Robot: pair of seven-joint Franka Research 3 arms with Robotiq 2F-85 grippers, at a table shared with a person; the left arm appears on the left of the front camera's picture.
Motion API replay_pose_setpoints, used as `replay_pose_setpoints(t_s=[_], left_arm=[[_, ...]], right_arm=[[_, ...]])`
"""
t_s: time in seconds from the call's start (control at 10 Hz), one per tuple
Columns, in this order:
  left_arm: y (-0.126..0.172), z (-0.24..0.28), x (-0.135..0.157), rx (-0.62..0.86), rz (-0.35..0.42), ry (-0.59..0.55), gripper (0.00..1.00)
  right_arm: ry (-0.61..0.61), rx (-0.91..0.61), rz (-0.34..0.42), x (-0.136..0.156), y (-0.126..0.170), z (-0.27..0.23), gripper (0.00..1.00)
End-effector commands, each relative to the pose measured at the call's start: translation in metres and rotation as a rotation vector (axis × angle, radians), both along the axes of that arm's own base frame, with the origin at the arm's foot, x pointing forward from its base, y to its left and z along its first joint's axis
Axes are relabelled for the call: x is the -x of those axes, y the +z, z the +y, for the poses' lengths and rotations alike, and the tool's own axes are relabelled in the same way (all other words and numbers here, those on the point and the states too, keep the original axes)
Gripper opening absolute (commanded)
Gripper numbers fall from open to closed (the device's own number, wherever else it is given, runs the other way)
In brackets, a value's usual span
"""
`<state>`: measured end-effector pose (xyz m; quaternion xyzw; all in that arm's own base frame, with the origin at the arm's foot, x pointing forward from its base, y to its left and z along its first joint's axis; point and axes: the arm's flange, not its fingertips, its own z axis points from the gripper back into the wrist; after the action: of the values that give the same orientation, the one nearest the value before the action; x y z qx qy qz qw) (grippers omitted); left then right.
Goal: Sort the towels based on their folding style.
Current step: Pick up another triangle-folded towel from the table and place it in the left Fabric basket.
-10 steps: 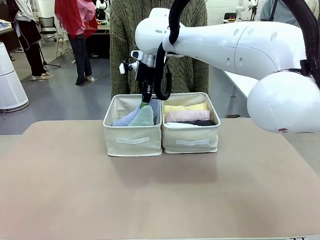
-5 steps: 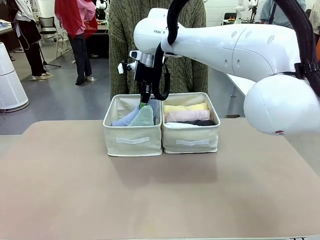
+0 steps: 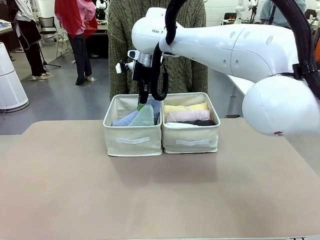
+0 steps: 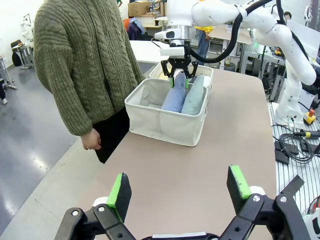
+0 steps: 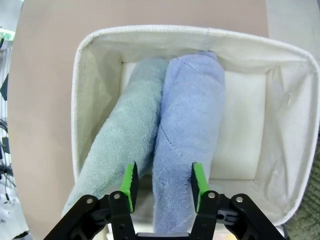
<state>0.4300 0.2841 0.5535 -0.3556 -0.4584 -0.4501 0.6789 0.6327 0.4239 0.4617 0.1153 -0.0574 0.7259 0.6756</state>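
Note:
My right gripper (image 3: 143, 104) hangs open with its fingertips inside the left cream bin (image 3: 132, 141). In the right wrist view its green pads (image 5: 131, 186) stand apart astride the near end of the light blue towel (image 5: 186, 125), with the mint green towel (image 5: 125, 145) beside it. Both folded towels lean in that bin: light blue (image 3: 125, 119) and mint green (image 3: 144, 116). The right bin (image 3: 192, 142) holds the rolled yellow (image 3: 185, 107), pink (image 3: 187, 115), white (image 3: 175, 125) and dark grey (image 3: 203, 122) towels. My left gripper (image 4: 179, 186) is open over bare table, far from the bins.
A person in a green knitted sweater (image 3: 125, 45) stands right behind the bins, one hand (image 4: 93, 145) hanging at the table's edge. The tan table (image 3: 150, 195) lies bare in front of the bins. The right arm (image 3: 235, 45) spans the upper right.
The right gripper has opened and lifted a little inside the left bin and shifted slightly left. The towels and bins have not moved.

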Motion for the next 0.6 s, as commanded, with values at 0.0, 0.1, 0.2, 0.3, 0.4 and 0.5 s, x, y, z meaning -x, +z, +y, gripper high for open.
replay_pose_setpoints(t_s=[0.0, 0.1, 0.2, 0.3, 0.4, 0.5], left_arm=[[0.0007, 0.0003, 0.0026, -0.009, 0.002, 0.002, 1.0], [0.0007, 0.0003, 0.0026, -0.009, 0.002, 0.002, 1.0], [0.0007, 0.0003, 0.0026, -0.009, 0.002, 0.002, 1.0], [0.0007, 0.0003, 0.0026, -0.009, 0.002, 0.002, 1.0], [0.0007, 0.0003, 0.0026, -0.009, 0.002, 0.002, 1.0], [0.0007, 0.0003, 0.0026, -0.009, 0.002, 0.002, 1.0]], right_arm=[[-0.021, 0.013, 0.013, -0.0142, 0.0089, 0.0112, 0.76], [-0.021, 0.011, 0.014, -0.0138, 0.009, 0.0114, 1.0], [-0.021, 0.01, 0.014, -0.0145, 0.0095, 0.0118, 0.96], [-0.022, 0.01, 0.015, -0.0144, 0.0096, 0.0118, 1.0], [-0.021, 0.01, 0.017, -0.014, 0.0092, 0.0118, 1.0], [-0.021, 0.008, 0.016, -0.0142, 0.0099, 0.012, 1.0]])
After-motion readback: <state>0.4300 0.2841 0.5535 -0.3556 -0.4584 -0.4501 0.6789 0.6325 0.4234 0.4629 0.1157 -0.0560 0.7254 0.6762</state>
